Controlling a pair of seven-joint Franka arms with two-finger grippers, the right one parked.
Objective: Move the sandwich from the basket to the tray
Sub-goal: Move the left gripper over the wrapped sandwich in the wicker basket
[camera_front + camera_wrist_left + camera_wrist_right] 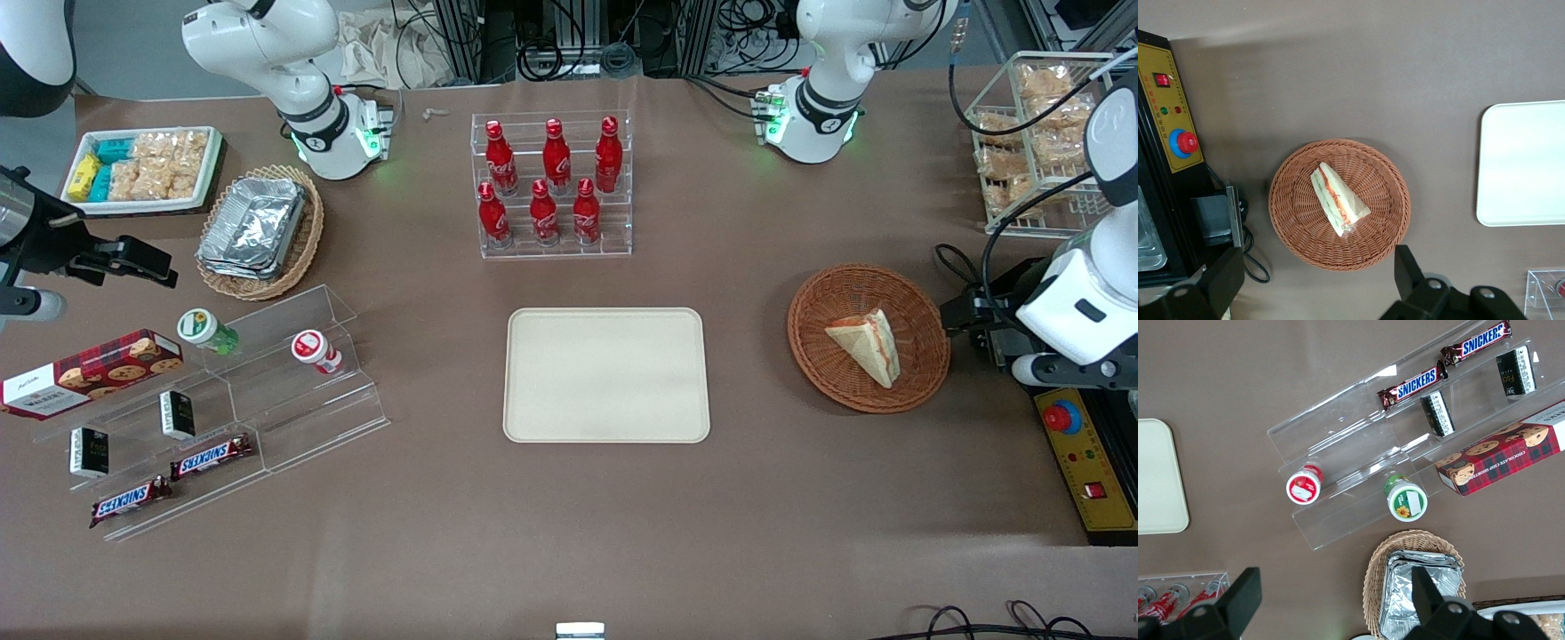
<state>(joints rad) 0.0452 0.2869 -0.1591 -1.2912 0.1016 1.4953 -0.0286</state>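
Gripper (1318, 280) fingers (1408, 267) spread wide, empty, above basket (1291, 220) holding sandwich (1338, 198)

Six red bottles (542, 182), two Snickers bars (171, 480) — one sandwich (867, 345), three baskets (920, 351), one tray (606, 375), hand (1318, 283) — one.

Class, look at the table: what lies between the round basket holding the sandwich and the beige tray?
Nothing: only bare brown tabletop separates the basket from the tray, seen in the front view. The open end effector hovers above the basket.
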